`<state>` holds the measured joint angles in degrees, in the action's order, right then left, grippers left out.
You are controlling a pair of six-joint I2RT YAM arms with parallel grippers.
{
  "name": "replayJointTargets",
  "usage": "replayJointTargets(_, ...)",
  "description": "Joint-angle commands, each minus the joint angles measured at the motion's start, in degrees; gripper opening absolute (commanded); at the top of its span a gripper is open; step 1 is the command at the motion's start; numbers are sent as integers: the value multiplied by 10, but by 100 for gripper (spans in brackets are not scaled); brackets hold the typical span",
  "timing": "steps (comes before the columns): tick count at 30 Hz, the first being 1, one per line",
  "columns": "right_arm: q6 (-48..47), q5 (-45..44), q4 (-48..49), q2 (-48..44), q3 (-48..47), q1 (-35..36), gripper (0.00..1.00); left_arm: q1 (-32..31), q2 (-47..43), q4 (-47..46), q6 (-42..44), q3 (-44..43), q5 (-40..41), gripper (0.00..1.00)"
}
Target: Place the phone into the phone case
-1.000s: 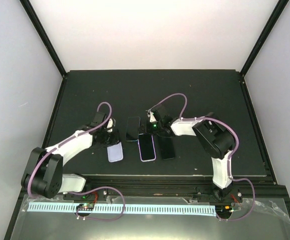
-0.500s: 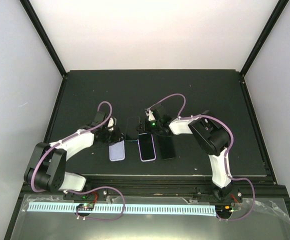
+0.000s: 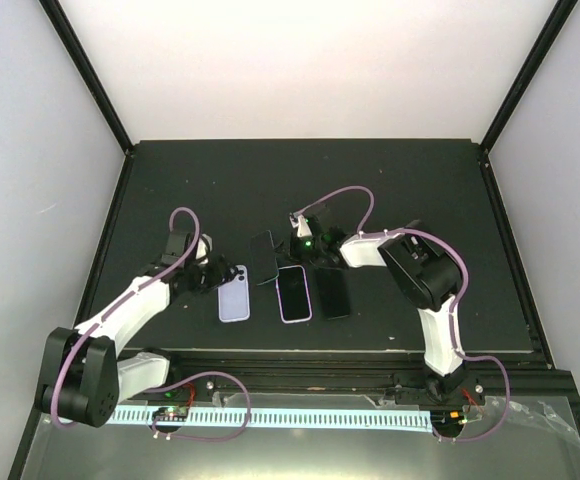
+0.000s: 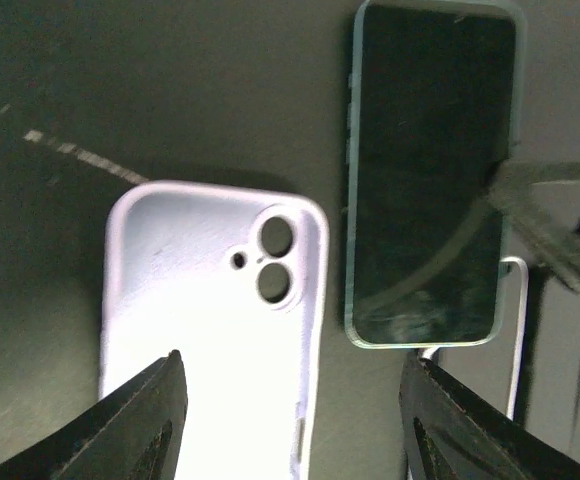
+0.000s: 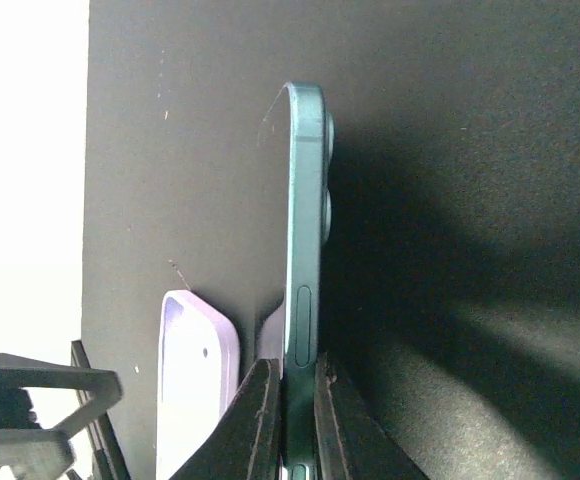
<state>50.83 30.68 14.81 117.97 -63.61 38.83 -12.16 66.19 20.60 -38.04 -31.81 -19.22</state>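
Note:
An empty lilac phone case [image 3: 234,294] lies inside-up on the black table, its camera holes toward the far end [image 4: 210,320]. My left gripper [image 3: 206,276] hovers just left of and above it, open, fingers [image 4: 145,420] straddling the case's far part without touching [image 4: 290,425]. A teal phone [image 3: 265,257] sits right of the case, dark screen showing [image 4: 430,170]. My right gripper [image 3: 297,248] is shut on the phone's edge. In the right wrist view the phone [image 5: 305,230] stands edge-on between the fingers [image 5: 298,380], the case [image 5: 195,390] to its left.
A phone in a lilac case [image 3: 293,293] and a black phone [image 3: 334,292] lie side by side right of the empty case. The cased phone's pale rim shows beside the teal phone. The table's raised black frame [image 3: 122,200] borders the work area.
My left gripper opened and rose a little. My right gripper closed on the teal phone's edge, and the phone now sits tilted.

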Motion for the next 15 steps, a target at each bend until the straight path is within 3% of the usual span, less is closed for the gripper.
replayJointTargets(1,-1,13,-1,-36,1,-4,1,10,-12,23,15,24,13,60)
replayJointTargets(15,0,13,-32,-189,98,-2,1,10,-8,12,28,56,30,57)
